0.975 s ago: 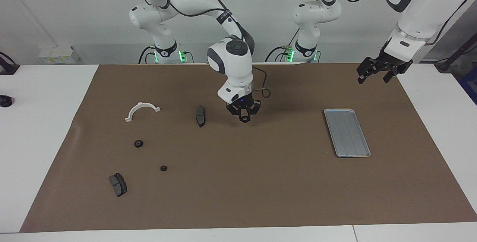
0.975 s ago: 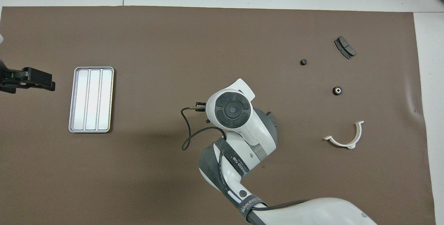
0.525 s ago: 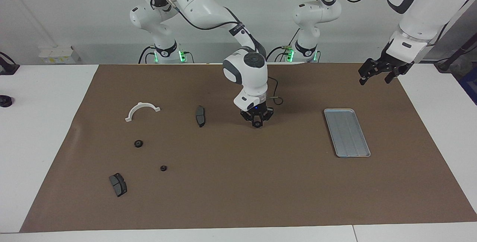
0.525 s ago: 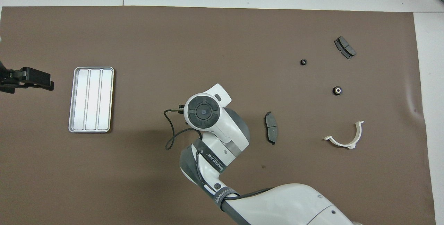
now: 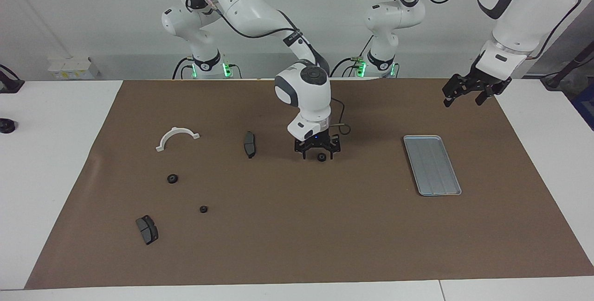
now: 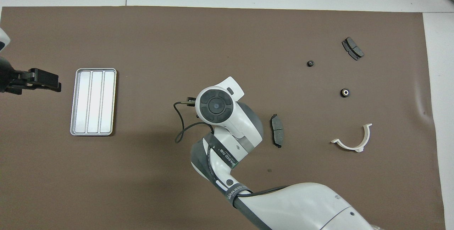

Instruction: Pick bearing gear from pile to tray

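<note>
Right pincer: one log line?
right pincer open over small black round gear | left pincer waits over brown mat beside silver-grey metal tray

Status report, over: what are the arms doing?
Right tool open, low over mat. Round black piece on mat beneath it. Left tool open, waiting over mat edge.

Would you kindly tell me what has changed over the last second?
The right pincer carried the small black round piece toward the tray, lowered, then opened and let it go on the mat, short of the tray. The left pincer, the pile and the tray stayed put.
</note>
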`<action>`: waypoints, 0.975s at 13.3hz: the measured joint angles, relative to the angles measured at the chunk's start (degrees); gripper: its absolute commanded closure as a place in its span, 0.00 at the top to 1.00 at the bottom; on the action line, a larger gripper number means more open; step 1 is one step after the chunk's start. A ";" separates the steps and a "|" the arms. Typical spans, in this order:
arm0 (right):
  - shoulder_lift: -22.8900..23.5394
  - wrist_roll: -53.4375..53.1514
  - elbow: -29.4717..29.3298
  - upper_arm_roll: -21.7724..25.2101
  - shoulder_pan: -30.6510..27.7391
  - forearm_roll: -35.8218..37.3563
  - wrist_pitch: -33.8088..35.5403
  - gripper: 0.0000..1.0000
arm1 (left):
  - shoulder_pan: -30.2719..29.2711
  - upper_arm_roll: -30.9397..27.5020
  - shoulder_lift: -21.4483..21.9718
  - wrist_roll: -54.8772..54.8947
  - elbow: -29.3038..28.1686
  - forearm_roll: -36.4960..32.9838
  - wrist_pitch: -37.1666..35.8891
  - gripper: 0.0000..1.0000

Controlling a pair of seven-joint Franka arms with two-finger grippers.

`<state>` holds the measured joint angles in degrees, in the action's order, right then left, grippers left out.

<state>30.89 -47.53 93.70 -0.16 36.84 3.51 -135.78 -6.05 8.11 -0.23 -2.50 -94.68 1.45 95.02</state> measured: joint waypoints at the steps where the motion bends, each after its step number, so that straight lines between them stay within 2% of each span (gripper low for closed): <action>1: -1.26 1.96 0.33 0.08 -2.45 0.18 0.19 1.00 | 1.69 0.14 -0.38 -2.72 -0.11 0.06 0.83 1.00; 5: -8.47 16.22 5.40 0.10 -14.11 0.14 1.13 1.00 | 10.50 0.50 -3.27 -12.37 -0.14 0.06 4.42 1.00; 9: -14.78 31.13 11.34 0.05 -24.31 0.02 3.40 1.00 | 18.45 0.65 -8.30 -22.67 -0.23 0.06 11.85 1.00; 13: -16.59 44.20 14.54 0.01 -32.99 0.00 3.45 1.00 | 23.98 0.61 -13.91 -26.04 -0.74 0.05 17.99 1.00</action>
<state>14.30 -3.33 108.24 -0.15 3.85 3.51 -132.34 17.92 8.72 -14.15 -28.53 -95.42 1.50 113.01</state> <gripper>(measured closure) 0.000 0.000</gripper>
